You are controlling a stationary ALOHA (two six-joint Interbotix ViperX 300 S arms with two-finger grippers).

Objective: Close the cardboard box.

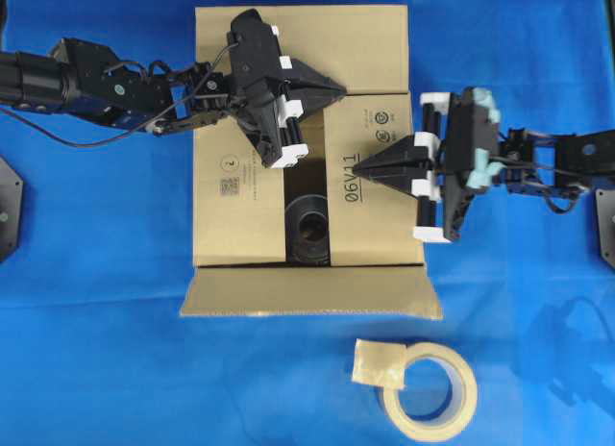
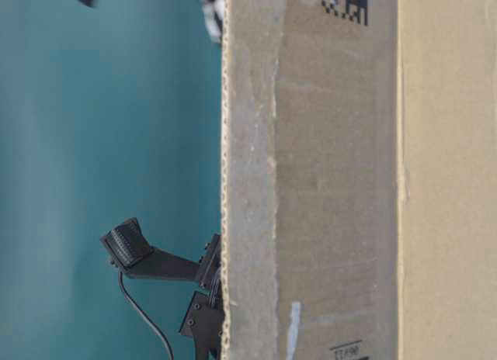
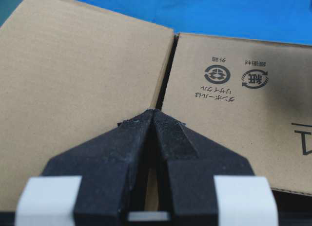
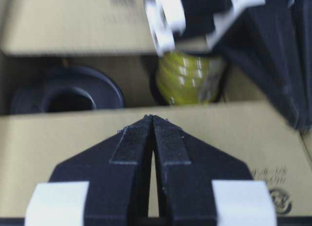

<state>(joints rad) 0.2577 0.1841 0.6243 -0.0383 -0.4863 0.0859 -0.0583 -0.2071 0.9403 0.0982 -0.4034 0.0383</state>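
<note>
Centrally in the overhead view, the cardboard box (image 1: pixel 307 138) sits on the blue tabletop (image 1: pixel 96 350), occupying the upper middle of the frame. Its upper flap and its two side flaps lie folded inward, while the lower flap (image 1: pixel 309 293) is spread outward toward the bottom of the frame. A narrow gap between the side flaps exposes a black ring-shaped object (image 1: pixel 309 230) inside; the right wrist view also shows a yellow roll (image 4: pixel 187 80) beside it. The left hand (image 1: pixel 338 86) enters from the upper left, its fingers pressed together, tip at the seam where the upper flap meets the right side flap. The right hand (image 1: pixel 360 167) enters from the right, fingers likewise together, tip over the right side flap near the printed "06V11". A beige tape roll (image 1: pixel 432 392) lies on the tabletop at lower right, apart from the box.
</note>
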